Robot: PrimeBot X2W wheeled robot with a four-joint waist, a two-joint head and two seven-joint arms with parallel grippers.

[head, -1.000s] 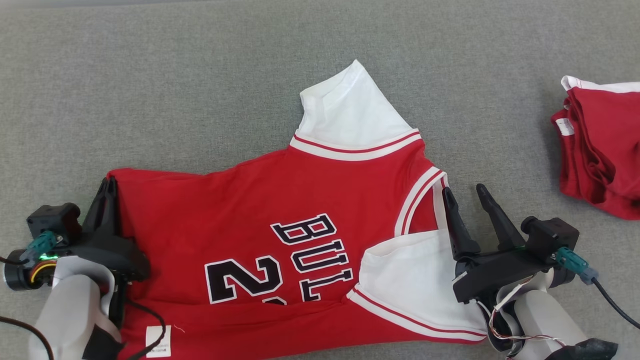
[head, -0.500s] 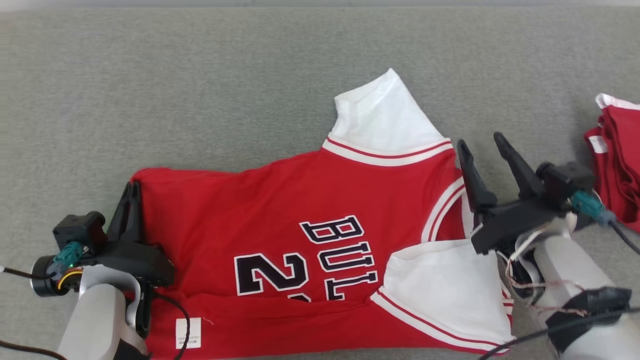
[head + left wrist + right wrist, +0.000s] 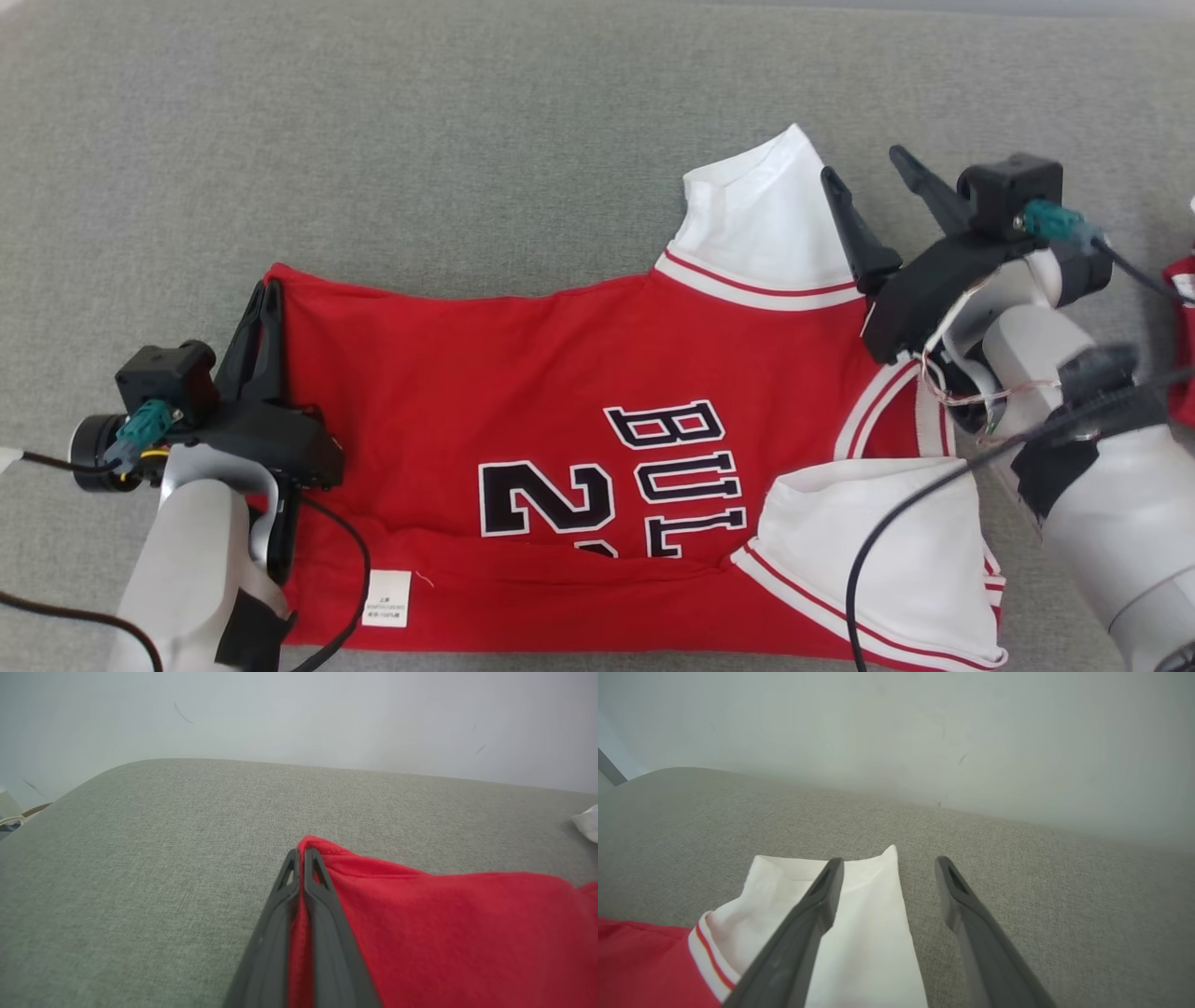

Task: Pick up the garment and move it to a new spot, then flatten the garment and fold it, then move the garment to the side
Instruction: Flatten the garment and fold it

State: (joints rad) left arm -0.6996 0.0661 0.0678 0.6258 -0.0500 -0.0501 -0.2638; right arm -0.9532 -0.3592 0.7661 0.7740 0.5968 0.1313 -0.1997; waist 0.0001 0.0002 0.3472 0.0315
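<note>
The garment [image 3: 523, 383] is a red jersey with white sleeves and black lettering, lying spread on the grey fabric surface [image 3: 467, 140]. My left gripper [image 3: 266, 299] is shut on its far left red corner [image 3: 317, 847], with red cloth pinched between the fingers [image 3: 280, 914]. My right gripper [image 3: 864, 163] stands open beside the far white sleeve [image 3: 761, 219], at its right edge. In the right wrist view the left finger [image 3: 817, 900] lies over the white sleeve [image 3: 864, 933] and the other is over bare surface. A second white sleeve [image 3: 878, 551] lies near the front right.
Another red garment [image 3: 1184, 355] shows at the right edge of the head view. Cables trail from both wrists. A pale wall [image 3: 896, 732] rises behind the surface's far edge. Bare grey fabric lies beyond and left of the jersey.
The head camera has shifted, sliding the scene. My right gripper, still open, has gone from the near white sleeve up to the far white sleeve. The left grip on the corner holds.
</note>
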